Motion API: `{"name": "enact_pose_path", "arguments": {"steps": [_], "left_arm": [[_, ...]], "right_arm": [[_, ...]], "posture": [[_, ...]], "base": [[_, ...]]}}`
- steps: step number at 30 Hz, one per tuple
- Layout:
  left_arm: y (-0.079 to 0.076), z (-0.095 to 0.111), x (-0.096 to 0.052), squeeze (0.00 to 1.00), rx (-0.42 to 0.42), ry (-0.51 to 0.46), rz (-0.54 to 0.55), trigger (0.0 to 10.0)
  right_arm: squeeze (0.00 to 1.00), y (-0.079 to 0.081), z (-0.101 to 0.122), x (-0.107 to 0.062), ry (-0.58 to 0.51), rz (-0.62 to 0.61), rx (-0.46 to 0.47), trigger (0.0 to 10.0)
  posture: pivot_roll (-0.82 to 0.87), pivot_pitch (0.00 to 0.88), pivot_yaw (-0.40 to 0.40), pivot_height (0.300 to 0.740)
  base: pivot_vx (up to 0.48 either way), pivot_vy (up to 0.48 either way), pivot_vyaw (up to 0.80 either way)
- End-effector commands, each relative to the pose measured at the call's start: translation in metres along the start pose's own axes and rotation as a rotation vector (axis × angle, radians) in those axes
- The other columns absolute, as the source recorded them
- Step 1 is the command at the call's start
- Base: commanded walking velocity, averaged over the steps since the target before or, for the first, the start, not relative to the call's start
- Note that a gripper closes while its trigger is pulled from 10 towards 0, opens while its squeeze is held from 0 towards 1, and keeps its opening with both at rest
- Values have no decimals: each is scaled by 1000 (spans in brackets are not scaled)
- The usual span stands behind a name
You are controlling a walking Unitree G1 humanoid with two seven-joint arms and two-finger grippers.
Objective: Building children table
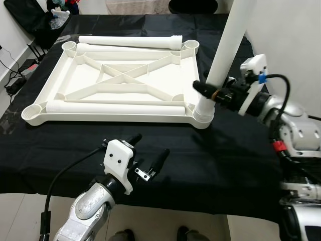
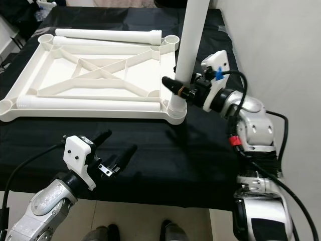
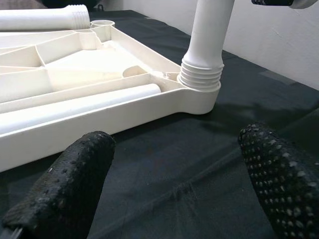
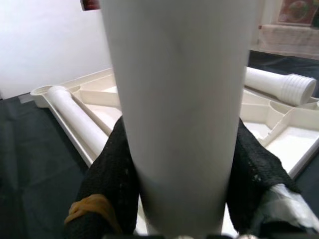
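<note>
A white plastic table top [image 1: 75, 60] lies upside down on the black cloth, ribs up. One white leg [image 1: 228, 45] stands upright in its near right corner socket [image 1: 203, 116]. My right gripper [image 1: 209, 90] is shut on that leg just above the threaded end; the right wrist view has the leg [image 4: 182, 109] between both black fingers [image 4: 112, 179]. Three more legs lie flat: two [image 1: 128, 41] along the far edge, one [image 1: 115, 108] along the near edge. My left gripper [image 1: 150, 153] hovers open over the cloth in front of the top, holding nothing.
The black-covered work table [image 1: 210, 165] ends close to my body at the front, with pale floor below. A white wall [image 1: 291, 30] rises to the right. A dark bin with clutter [image 1: 52, 22] stands at the far left corner.
</note>
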State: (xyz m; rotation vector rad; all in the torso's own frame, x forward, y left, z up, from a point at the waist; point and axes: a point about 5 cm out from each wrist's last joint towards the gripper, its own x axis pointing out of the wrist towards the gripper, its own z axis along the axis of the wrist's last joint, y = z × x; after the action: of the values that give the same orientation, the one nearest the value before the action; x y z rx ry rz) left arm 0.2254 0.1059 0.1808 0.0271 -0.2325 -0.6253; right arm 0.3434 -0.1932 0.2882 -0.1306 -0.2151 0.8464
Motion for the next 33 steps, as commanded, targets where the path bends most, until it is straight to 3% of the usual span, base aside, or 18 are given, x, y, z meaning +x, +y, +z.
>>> {"name": "enact_pose_path", "arguments": {"steps": [1,11,12,13,15,26,27,29,30,33], "left_arm": [[-3,-4,-3,0,2,19,-3,10000],[-3,-5,-3,0,0,18,0,10000],[-3,-5,-3,0,1,18,0,10000],[-3,-5,-4,0,3,19,0,10000],[-2,-5,-3,0,5,19,2,10000],[-1,-5,-3,0,9,19,2,10000],[-1,-5,-3,0,9,18,2,10000],[-1,-5,-2,0,8,18,4,10000],[-1,-5,-2,0,9,17,5,10000],[-1,-5,-1,0,9,17,5,10000]], "right_arm": [[0,6,-1,4,-19,53,11,0],[0,25,-10,9,28,40,-1,0],[0,17,-22,16,113,-241,-16,0],[0,8,-34,12,173,-618,47,0],[0,21,-52,7,270,-831,57,0],[0,32,-58,11,264,-842,113,0],[0,34,-57,13,270,-826,117,10000],[0,38,-52,20,250,-740,111,10000],[1000,41,-44,25,224,-688,107,10000],[1000,42,-38,29,181,-634,124,10000]], "posture": [[26,247,-6,740],[24,243,-15,740],[29,240,-21,740],[19,240,-22,740],[28,244,-16,740],[21,243,-12,740],[17,243,-11,740],[18,245,-11,740],[17,246,-10,740],[17,247,-10,740]], "base": [[0,0,0],[0,0,0],[0,0,0],[0,0,0],[0,0,0],[0,0,0],[0,0,0],[0,0,0],[0,0,0],[0,0,0]]}}
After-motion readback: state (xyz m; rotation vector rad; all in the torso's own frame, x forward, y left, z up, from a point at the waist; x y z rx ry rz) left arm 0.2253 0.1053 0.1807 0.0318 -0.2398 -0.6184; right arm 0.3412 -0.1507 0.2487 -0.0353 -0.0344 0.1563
